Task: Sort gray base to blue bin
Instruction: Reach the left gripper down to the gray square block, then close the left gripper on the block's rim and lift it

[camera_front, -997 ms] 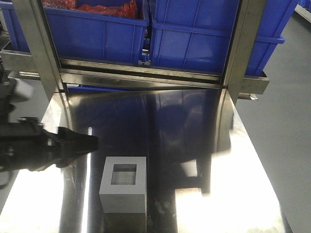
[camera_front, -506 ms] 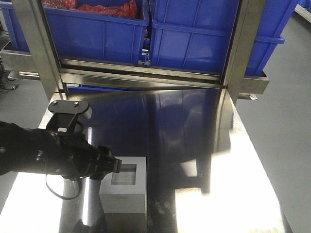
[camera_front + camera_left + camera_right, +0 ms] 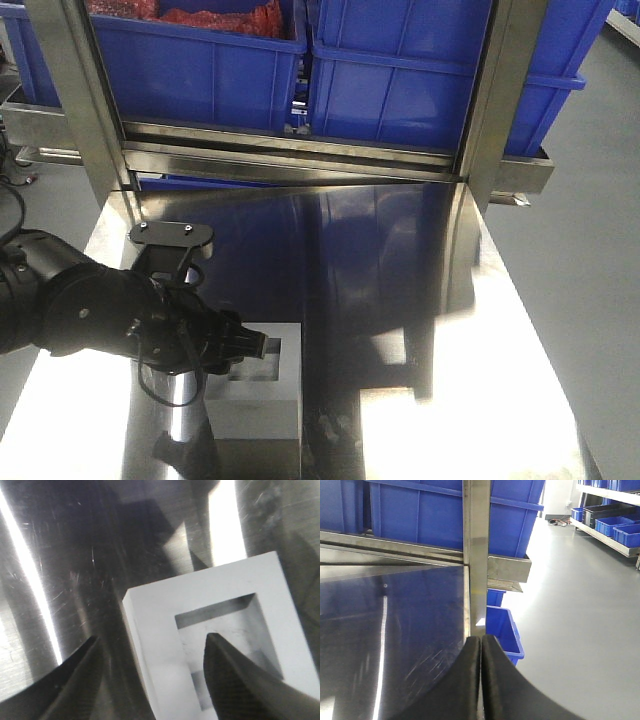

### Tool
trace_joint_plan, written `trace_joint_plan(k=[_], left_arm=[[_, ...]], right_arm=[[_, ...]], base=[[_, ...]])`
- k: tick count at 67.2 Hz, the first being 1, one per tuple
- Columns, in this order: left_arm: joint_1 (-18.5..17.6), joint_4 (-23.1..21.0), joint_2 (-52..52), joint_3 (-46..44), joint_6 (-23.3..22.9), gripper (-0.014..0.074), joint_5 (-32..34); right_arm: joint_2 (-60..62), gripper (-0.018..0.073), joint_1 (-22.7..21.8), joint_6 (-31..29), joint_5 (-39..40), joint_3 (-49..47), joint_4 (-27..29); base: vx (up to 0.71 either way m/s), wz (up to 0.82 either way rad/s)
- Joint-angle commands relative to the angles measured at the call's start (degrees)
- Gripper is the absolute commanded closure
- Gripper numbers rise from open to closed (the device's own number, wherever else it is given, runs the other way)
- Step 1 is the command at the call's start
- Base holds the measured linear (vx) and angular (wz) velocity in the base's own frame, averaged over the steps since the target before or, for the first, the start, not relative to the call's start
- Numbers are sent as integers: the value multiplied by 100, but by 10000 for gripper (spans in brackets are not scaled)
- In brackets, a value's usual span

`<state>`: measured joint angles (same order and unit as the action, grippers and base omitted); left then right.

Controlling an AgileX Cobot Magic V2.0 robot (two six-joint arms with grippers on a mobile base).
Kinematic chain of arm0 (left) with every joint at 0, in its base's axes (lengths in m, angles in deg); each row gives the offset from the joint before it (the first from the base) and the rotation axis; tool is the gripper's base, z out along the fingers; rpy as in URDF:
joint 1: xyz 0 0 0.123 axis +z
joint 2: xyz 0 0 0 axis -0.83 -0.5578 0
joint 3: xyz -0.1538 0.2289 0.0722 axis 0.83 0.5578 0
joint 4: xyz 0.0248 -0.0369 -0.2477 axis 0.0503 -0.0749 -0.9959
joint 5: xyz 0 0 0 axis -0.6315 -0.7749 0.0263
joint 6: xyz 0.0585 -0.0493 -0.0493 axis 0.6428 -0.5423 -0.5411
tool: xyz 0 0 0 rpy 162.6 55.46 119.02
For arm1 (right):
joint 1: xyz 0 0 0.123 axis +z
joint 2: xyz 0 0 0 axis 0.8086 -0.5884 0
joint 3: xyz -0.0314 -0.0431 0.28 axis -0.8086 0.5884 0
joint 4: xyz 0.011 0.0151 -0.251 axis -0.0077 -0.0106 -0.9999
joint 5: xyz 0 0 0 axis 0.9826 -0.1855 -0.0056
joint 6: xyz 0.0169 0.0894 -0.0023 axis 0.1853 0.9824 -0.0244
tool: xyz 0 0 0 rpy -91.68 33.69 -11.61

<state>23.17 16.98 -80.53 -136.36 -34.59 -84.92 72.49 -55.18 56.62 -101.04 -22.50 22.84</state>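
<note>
The gray base (image 3: 262,412) stands on the steel table near its front edge, its square recess facing up. My left gripper (image 3: 252,346) is open at the block's top left. In the left wrist view the gray base (image 3: 160,605) fills the lower right. The left gripper (image 3: 152,637) straddles its left wall: one finger (image 3: 235,680) is over the recess, the other (image 3: 75,680) is outside the wall. Two blue bins (image 3: 420,85) sit on the rack behind the table. My right gripper (image 3: 481,639) is shut on nothing at the table's right edge.
The left blue bin (image 3: 200,70) holds red items. Steel rack posts (image 3: 75,100) (image 3: 495,110) and a crossbar (image 3: 300,150) stand at the table's far edge. A smaller blue bin (image 3: 502,630) sits on the floor right of the table (image 3: 395,630).
My left arm has swung in from the left edge toward the gray base; its open fingers now reach over the block's top left. The block has not moved.
</note>
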Motion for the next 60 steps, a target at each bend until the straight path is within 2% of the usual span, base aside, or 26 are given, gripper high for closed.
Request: trace_joint_plan(k=[1,20,29,36,51,60], left_arm=[[-37,0,82,-173,-83,167,223],[-37,-37,-183,-173,-83,170,149],[-37,-37,-235,-173,-83,204,90],[-37,-37,-235,-173,-83,287,32],[-37,-37,-235,-173,-77,608,-82],[-37,0,-151,-166,-77,605,-31]], right_arm=[[47,564,-37,-69,446,29,-49],[47,564,-37,-69,446,29,-49],[47,564,-37,-69,446,29,-49],[47,564,-37,-69,446,29,-49],[47,564,-37,-69,446,29,-49],[47,564,-37,-69,464,29,-49]], base=[[0,0],[0,0],[0,0],[0,0],[0,0],[0,0]])
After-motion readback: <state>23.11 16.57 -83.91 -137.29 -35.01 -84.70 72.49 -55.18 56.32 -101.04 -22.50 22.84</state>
